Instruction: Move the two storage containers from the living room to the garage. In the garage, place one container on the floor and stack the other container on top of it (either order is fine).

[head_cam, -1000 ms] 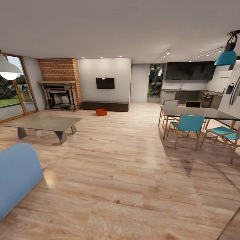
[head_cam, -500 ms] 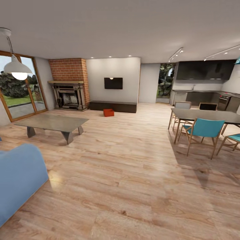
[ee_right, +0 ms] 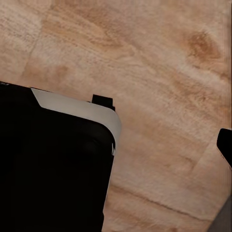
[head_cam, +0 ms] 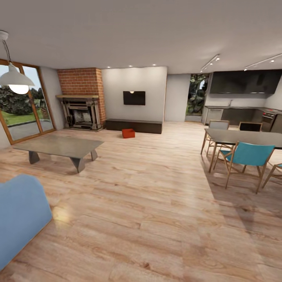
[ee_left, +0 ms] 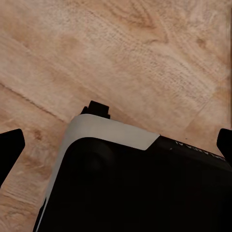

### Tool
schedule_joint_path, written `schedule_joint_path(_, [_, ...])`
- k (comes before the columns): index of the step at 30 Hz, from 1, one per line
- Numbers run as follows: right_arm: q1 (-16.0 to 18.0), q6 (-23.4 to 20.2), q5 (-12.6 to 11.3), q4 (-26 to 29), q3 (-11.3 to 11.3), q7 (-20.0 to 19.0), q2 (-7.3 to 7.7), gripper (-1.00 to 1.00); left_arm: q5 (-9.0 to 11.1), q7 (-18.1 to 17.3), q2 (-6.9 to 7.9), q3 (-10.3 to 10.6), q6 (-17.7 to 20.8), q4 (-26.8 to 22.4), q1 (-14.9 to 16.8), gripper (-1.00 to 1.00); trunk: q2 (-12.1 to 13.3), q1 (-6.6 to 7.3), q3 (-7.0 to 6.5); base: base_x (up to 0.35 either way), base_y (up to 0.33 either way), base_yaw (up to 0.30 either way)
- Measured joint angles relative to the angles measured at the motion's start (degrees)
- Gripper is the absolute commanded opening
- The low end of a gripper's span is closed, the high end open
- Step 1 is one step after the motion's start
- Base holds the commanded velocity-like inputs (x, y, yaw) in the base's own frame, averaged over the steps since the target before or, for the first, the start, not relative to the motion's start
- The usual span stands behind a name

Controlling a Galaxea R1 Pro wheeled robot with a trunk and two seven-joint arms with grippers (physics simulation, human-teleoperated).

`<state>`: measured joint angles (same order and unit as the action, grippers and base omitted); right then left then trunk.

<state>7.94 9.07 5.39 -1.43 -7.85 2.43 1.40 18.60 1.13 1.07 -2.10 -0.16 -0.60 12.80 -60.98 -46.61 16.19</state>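
One orange-red storage container [head_cam: 128, 133] sits far off on the light wood floor of the living room, just in front of the low dark TV bench [head_cam: 134, 125]. The garage is out of view. My left gripper [ee_left: 117, 145] hangs over the wood planks, open, with its dark fingertips [ee_left: 9, 150] wide apart and nothing between them. My right gripper [ee_right: 121, 145] also hangs over the planks, with one fingertip [ee_right: 225, 145] far out at the side and nothing held. Both wrist views show part of my own black and white body below the grippers.
A grey coffee table [head_cam: 58, 147] stands at the left and a blue sofa [head_cam: 19, 215] fills the near left. The dining table [head_cam: 250, 138] with teal chairs [head_cam: 248, 154] is at the right. A wide strip of wood floor runs between them toward the container.
The head view has swung to the left, so the whole room has shifted right in the picture. Nothing in the room has moved.
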Motion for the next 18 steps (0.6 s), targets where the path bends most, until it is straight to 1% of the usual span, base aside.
schedule_joint_path(18, [0.0, 0.08, 0.09, 0.0, -0.01, -0.04, 0.27, 1.0, 0.0, 0.0, -0.01, 0.0, 0.02, 0.0, 0.0, 1.0, 0.0, 0.0, 0.0, 0.325, 0.0, 0.0])
